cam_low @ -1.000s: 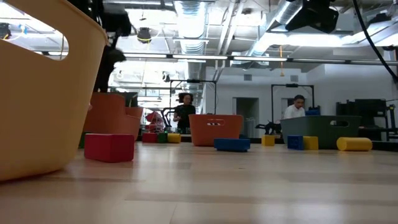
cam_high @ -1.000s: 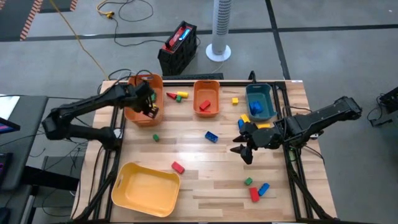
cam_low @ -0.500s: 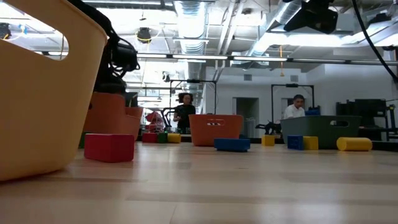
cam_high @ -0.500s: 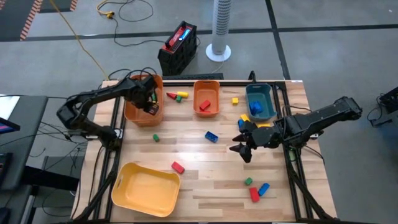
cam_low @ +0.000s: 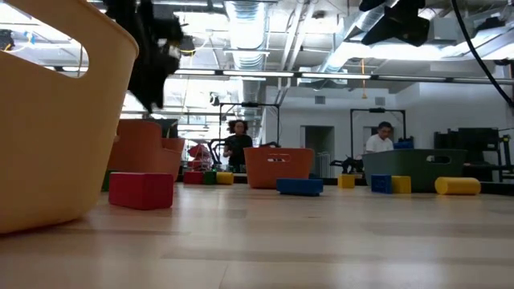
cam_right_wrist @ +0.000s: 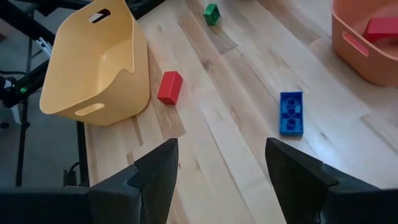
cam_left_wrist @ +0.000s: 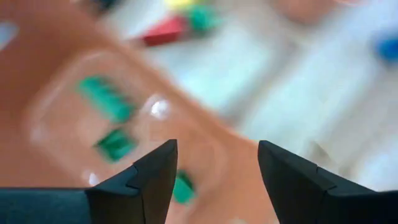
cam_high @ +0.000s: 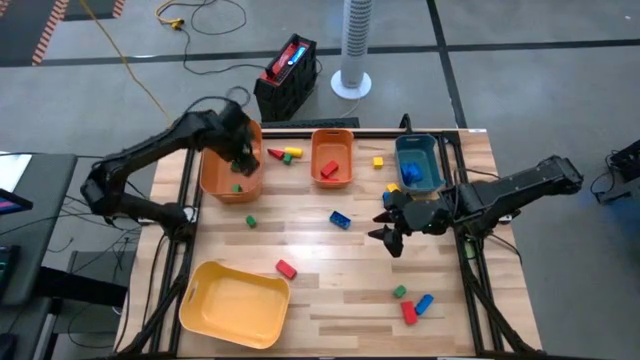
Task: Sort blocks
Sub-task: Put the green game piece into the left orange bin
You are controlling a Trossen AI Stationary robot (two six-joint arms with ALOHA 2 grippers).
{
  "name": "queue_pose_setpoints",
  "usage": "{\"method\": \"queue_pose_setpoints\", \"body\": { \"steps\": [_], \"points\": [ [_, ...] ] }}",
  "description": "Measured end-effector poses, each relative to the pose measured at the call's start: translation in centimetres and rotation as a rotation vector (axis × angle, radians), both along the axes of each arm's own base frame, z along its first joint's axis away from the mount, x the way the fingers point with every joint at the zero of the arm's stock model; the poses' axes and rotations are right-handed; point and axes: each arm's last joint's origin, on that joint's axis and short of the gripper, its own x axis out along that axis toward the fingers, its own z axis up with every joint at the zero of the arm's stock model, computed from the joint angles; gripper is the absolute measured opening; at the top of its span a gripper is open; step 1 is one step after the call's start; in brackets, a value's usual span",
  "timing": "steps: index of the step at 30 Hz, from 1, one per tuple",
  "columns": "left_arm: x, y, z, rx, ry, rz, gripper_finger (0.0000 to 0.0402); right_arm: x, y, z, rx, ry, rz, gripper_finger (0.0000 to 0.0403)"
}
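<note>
My left gripper hangs open and empty over the left orange bin; in the left wrist view green blocks lie on the bin's floor below it. Two green blocks show there from above. My right gripper hovers open and empty above the table's right middle. Its wrist view looks onto a blue block, a red block and a green block, all lying flat on the wood.
A second orange bin holds a red block. The teal bin holds blue ones. The yellow bin stands at the near left. Loose blocks lie at the far edge, near the teal bin and at the near right.
My left gripper has risen over the left orange bin and rolled about its own axis, while the arm's elbow has swung toward the far edge. A green block now shows on the bin's floor where the gripper stood before. My right arm has kept still.
</note>
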Motion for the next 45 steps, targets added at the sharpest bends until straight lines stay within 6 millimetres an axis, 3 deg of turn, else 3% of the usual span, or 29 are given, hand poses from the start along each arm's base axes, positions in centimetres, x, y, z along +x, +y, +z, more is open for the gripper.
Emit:
{"method": "queue_pose_setpoints", "body": {
  "steps": [7, 10, 13, 27, 36, 45],
  "points": [
    [3.1, -9.3, 1.9, 0.076, -0.008, -0.584, 0.021, -0.1, 0.0, -0.1, -0.03, 0.01, 0.024, 0.0254],
    [3.8, -12.0, 1.7, 0.114, 0.006, -0.689, 0.021, 0.0, 0.0, -0.1, -0.035, 0.008, 0.028, 0.0254],
    [4.4, -13.5, 0.8, 0.113, 0.049, -0.75, 0.021, 0.0, 0.0, 0.0, -0.047, 0.006, 0.038, 0.0254],
    [8.1, -13.5, -7.5, 0.103, 0.524, -0.942, 0.0209, 0.1, 0.1, 0.1, -0.039, -0.011, 0.043, 0.0254],
    [8.6, -13.3, -8.6, 0.098, 0.587, -1.157, 0.0209, 0.4, 0.2, 0.5, -0.024, -0.066, 0.042, 0.0254],
    [7.6, -13.4, -10.1, 0.086, 0.662, -1.32, 0.0209, 0.4, 0.2, 0.5, -0.034, -0.064, 0.048, 0.0254]
  ]
}}
